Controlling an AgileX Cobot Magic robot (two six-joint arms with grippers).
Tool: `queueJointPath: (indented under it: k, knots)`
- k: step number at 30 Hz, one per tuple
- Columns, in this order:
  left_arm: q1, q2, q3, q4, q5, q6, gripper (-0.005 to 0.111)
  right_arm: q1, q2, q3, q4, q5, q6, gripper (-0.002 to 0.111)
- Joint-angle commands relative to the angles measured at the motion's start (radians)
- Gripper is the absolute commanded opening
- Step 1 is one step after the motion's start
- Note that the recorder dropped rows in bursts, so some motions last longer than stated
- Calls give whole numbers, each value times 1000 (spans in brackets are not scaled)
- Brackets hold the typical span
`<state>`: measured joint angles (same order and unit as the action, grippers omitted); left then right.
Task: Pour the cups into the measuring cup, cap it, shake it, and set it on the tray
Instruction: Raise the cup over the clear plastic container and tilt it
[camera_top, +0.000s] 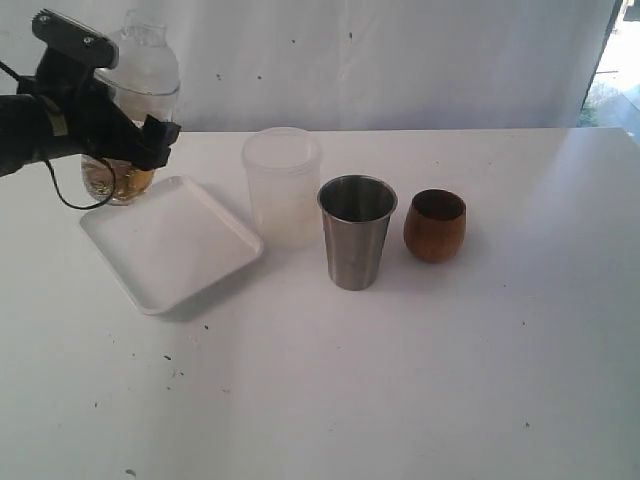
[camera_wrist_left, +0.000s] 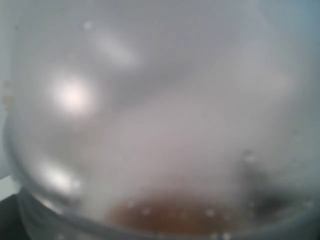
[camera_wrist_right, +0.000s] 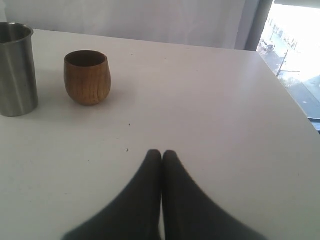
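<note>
Beside the tray (camera_top: 170, 245), left jaws clamp the measuring cup (camera_top: 148, 70); right jaws sit pressed together.

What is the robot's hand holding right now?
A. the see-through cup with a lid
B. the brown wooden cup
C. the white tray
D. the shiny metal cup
A. The left gripper is clamped around the clear measuring cup, which has yellowish liquid in it. The steel tumbler, wooden cup and tray have no gripper on them.
</note>
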<state>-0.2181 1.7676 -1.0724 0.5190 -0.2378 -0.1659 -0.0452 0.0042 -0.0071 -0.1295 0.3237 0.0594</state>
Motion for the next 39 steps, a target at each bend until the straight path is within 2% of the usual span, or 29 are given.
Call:
queueJointPath:
  k: [1, 8, 16, 20, 25, 30, 39]
  knots:
    - [-29, 37, -76, 25, -3, 78, 0, 4, -4, 7, 2, -8, 2, 0]
    - [-63, 90, -178, 25, 92, 166, 0, 4, -4, 7, 2, -8, 2, 0]
    - [-73, 157, -289, 44, 264, 166, 0, 4, -4, 7, 2, -8, 2, 0]
    - [-86, 160, -332, 82, 277, 182, 0, 4, -4, 7, 2, -8, 2, 0]
    - [-115, 177, -390, 113, 336, 281, 0, 4, -4, 7, 2, -6, 2, 0]
    - [-134, 201, -409, 231, 389, 279, 0, 4, -4, 7, 2, -6, 2, 0]
    - [-134, 211, -409, 312, 396, 278, 0, 4, -4, 7, 2, -6, 2, 0]
